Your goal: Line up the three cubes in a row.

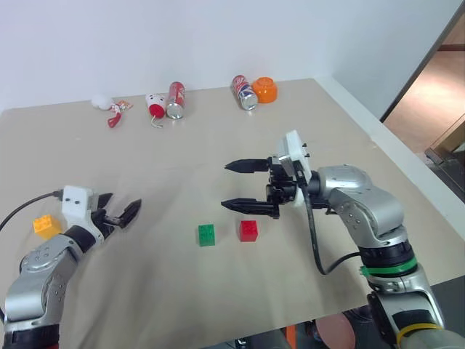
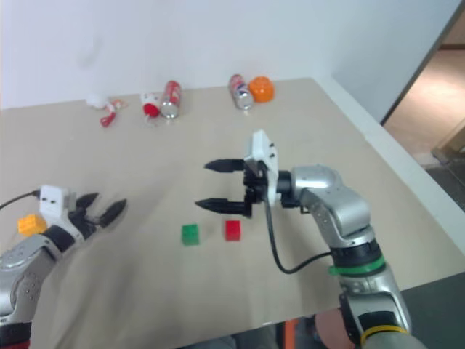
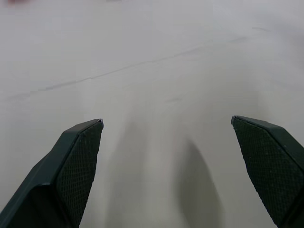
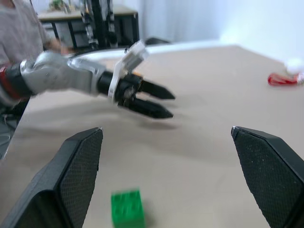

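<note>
Left eye view: yellow-orange cube [image 1: 46, 226] lies just beside the left tool [image 1: 120, 211], far from green cube [image 1: 206, 235] and red cube [image 1: 248, 230]; both tools, including right tool [image 1: 245, 187], gape empty.

Bare table [image 1: 167, 291] lies wide open around the green cube [image 1: 206, 235] and red cube [image 1: 248, 230], with only the right gripper [image 1: 240, 186] hanging over the red one, while the left gripper [image 1: 120, 211] crowds the yellow-orange cube [image 1: 46, 226].

Both arms out over table; left gripper [image 1: 122, 211] & right gripper [image 1: 238, 186] fingers spread, empty
</note>
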